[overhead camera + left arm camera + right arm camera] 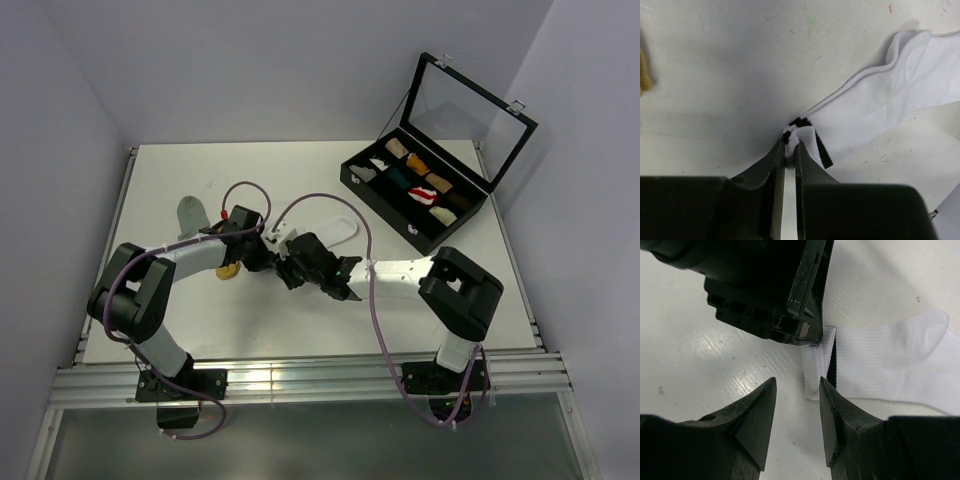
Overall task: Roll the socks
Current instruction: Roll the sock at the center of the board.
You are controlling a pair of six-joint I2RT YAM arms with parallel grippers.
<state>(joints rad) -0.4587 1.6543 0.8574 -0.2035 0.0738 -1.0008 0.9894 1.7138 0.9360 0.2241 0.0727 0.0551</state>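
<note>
**A:** Status of the L arm?

**B:** Left gripper (790,146): jaws pressed together on the striped cuff of the white sock (885,95) (long, ribbed fabric, black bands at the cuff). The cuff is bunched and lifted a little where it is pinched. The rest of the white sock lies flat on the white table (300,325).

**A:** R arm?

**B:** Right gripper (797,385): jaws apart, nothing between them gripped. It faces the left gripper tip to tip, approx. mid-table. The folded cuff edge sits just ahead of its fingers (760,410), nearer the one on the right of the wrist view. Cannot tell whether that finger touches the fabric.

**A:** Sock orientation?

**B:** Cuff at the two grippers, foot and toe running off toward the rear right of the table.

**A:** Other socks?

**B:** Short grey fabric sock (190,212): flat on the table, rear left, beside the L forearm, well apart from the white sock. Short mustard-yellow fabric sock (229,271): partly hidden under the L arm; only an edge shows in the L wrist view.

**A:** Anything else on the surface?

**B:** Black compartmented case (385,212), rear right corner, glass lid (465,120) standing up. Small coloured fabric rolls (416,162) sit in its compartments.
</note>
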